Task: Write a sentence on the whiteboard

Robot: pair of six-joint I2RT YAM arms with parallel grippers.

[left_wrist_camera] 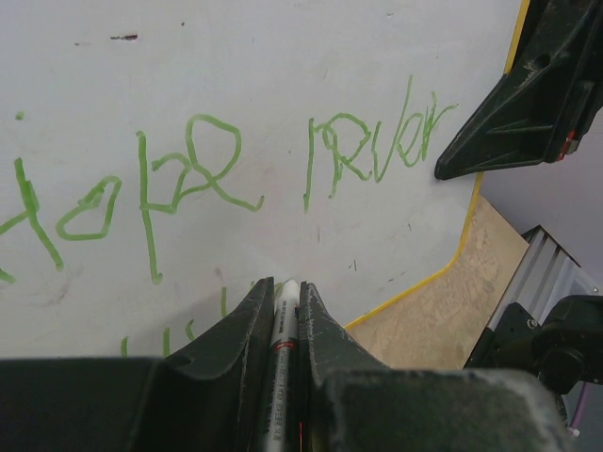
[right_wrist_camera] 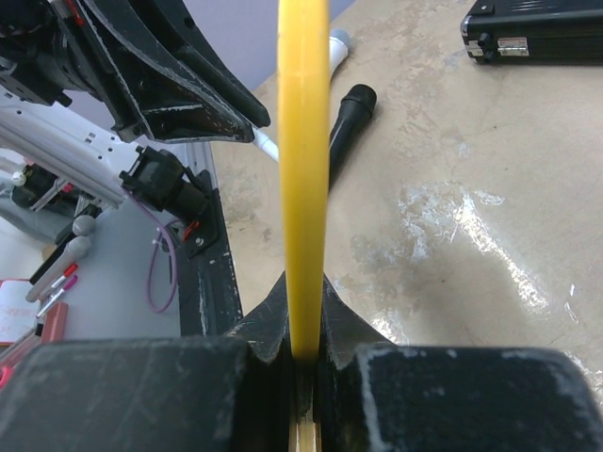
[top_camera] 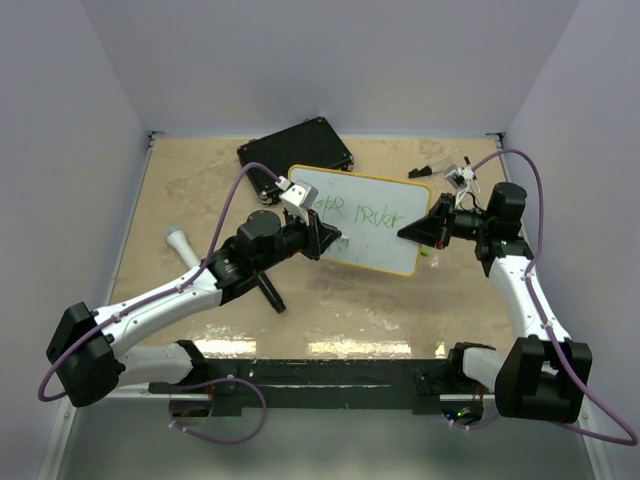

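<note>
The whiteboard (top_camera: 385, 245) with its yellow rim is held tilted above the table. Green handwritten words, the sentence (top_camera: 362, 216), run across its face and fill the left wrist view (left_wrist_camera: 217, 174). My right gripper (top_camera: 412, 231) is shut on the board's right edge; the rim (right_wrist_camera: 302, 169) shows edge-on between its jaws. My left gripper (top_camera: 333, 238) is shut on a white marker (left_wrist_camera: 283, 325), its tip at the board's lower part beside short green strokes.
The black case (top_camera: 296, 146) lies behind the board at the back, and shows in the right wrist view (right_wrist_camera: 532, 30). A black microphone and a white cylinder (top_camera: 183, 245) lie on the table at the left. Small items (top_camera: 440, 165) sit at the back right.
</note>
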